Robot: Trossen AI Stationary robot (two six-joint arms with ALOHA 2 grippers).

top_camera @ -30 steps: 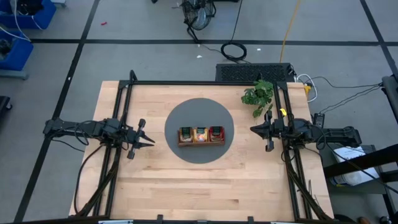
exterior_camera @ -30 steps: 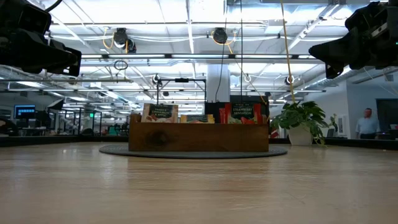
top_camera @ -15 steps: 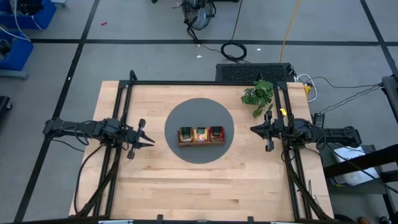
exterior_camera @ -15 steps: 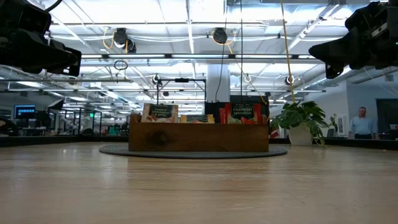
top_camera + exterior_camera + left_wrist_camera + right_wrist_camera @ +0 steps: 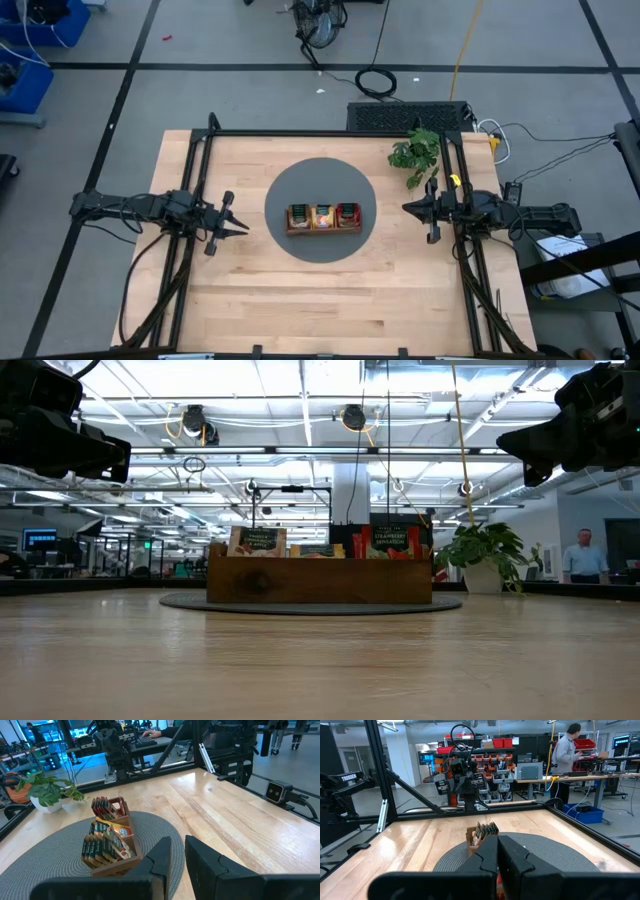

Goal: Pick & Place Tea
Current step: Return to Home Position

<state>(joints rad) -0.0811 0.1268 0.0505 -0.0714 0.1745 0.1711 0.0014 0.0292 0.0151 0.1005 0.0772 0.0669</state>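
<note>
The tea sachets (image 5: 323, 214) stand upright in a brown three-compartment wooden tray (image 5: 322, 228): green ones left, orange-yellow in the middle, red right. The tray rests on a round grey mat (image 5: 320, 180) at the table's middle. My left gripper (image 5: 245, 229) hovers left of the mat and points at the tray. A narrow gap shows between its fingers (image 5: 177, 851), with nothing in it. My right gripper (image 5: 405, 208) hovers right of the mat, its fingers shut (image 5: 498, 845) and empty. Both wrist views show the tea (image 5: 107, 840) (image 5: 485, 830) ahead.
A green leafy plant (image 5: 415, 152) stands at the table's far right, beside the right arm. Black frame rails (image 5: 320, 133) run along the far, left and right sides. Bare wood lies in front of the mat (image 5: 320, 300). A person (image 5: 567, 750) stands in the room beyond.
</note>
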